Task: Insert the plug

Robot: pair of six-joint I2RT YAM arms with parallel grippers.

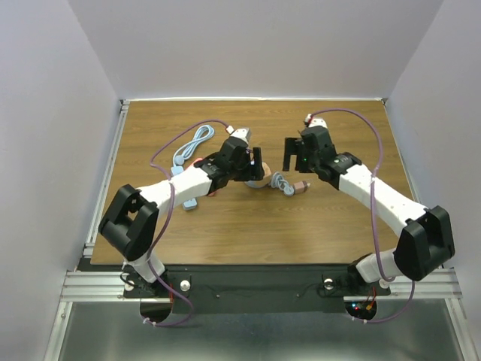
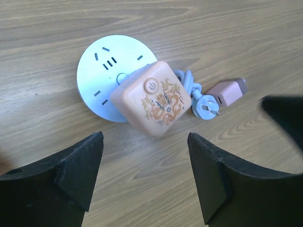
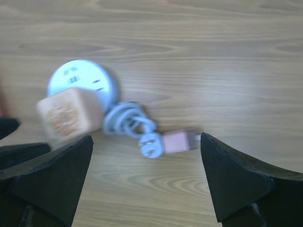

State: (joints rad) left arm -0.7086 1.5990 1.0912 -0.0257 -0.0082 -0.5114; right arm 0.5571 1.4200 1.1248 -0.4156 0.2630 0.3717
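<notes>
A round white socket hub [image 2: 102, 71] lies on the wooden table. A peach cube adapter [image 2: 151, 98] with a power button and a dragon print sits tilted on the hub's near edge. Beside it lie a coiled pale-blue cord [image 2: 187, 81], its three-pin plug [image 2: 207, 108] and a small pink adapter [image 2: 227, 92]. My left gripper [image 2: 144, 137] hovers open just short of the cube, nothing between its fingers. My right gripper [image 3: 146, 137] is open above the plug [image 3: 151, 144] and the pink adapter [image 3: 179, 140], holding nothing. In the top view both grippers [image 1: 258, 164] [image 1: 289, 154] face each other mid-table.
A second coiled blue cable [image 1: 194, 143] lies behind the left arm, and a small pale object [image 1: 189, 203] sits by its forearm. A dark finger [image 2: 284, 113] of the right gripper shows at the left wrist view's right edge. White walls surround the table.
</notes>
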